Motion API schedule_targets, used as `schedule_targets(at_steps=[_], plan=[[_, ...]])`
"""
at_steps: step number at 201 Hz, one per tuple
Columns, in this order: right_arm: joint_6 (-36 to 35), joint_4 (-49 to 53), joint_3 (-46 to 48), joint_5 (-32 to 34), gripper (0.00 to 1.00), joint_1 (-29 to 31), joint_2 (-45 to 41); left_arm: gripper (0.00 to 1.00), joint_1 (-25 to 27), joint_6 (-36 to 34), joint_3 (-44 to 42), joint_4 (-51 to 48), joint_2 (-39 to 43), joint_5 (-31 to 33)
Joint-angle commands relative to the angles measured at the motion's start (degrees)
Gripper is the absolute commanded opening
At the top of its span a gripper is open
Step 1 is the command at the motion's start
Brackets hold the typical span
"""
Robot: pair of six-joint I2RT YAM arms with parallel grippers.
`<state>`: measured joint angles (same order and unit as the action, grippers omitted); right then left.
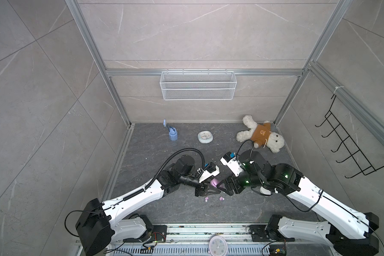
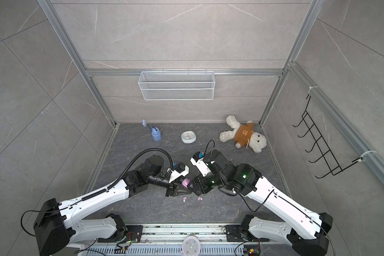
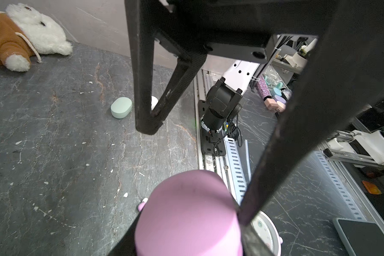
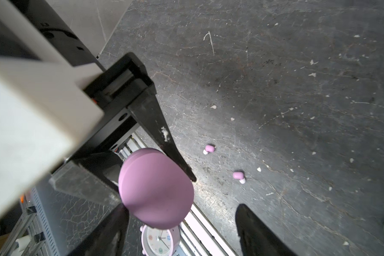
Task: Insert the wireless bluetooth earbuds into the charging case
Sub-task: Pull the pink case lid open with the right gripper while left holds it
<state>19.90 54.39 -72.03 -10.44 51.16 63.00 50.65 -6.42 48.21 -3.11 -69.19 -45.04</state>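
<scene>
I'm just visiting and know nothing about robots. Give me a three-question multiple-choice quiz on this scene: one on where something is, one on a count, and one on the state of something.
1. Where on the table does the teddy bear lie?
A. Far right corner
B. Near left corner
C. Near edge, middle

2. How many pink earbuds lie loose on the table?
A. One
B. Two
C. Four

3. What is the left gripper doing?
A. Standing wide open and empty
B. Shut on nothing
C. Shut on the pink case

Answers:
1 A: both top views show the teddy bear at the far right.
2 B: the right wrist view shows two pink earbuds, lying apart on the dark surface.
3 C: the left gripper's fingers press the pink case from both sides.
</scene>
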Motion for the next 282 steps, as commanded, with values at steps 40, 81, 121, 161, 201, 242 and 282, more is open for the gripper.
schedule_targets(at_steps=[40,81,121,161,201,242,282], plan=[[1.9,5.2,-2.8,13.4,0.78,-0.7,0.2,0.20,0.7,0.0,1.9,1.0,4.1,-5.6],[2.3,6.4,-4.7,14.6,0.80,-0.8,-0.2,0.19,0.7,1.9,0.5,3.1,4.8,-5.4],[2.4,5.9,-6.3,11.1,0.82,-0.8,-1.8,0.19,0.7,4.9,-1.8,7.2,5.1,-4.2],[0.7,-1.8,-3.9,-3.3,0.83,-0.4,-5.8,0.18,0.7,5.6,-2.6,8.5,5.0,-3.5],[-1.3,-2.3,-2.9,-3.5,0.82,4.2,-3.2,0.17,0.6,5.9,-2.2,8.9,4.9,-3.1],[-2.5,-1.2,-3.8,-1.2,0.82,5.4,-0.5,0.17,0.6,6.2,-2.0,8.6,5.2,-3.2],[-2.1,0.9,-3.9,3.2,0.82,5.4,0.7,0.17,0.6,6.1,-1.9,8.4,5.6,-3.4]])
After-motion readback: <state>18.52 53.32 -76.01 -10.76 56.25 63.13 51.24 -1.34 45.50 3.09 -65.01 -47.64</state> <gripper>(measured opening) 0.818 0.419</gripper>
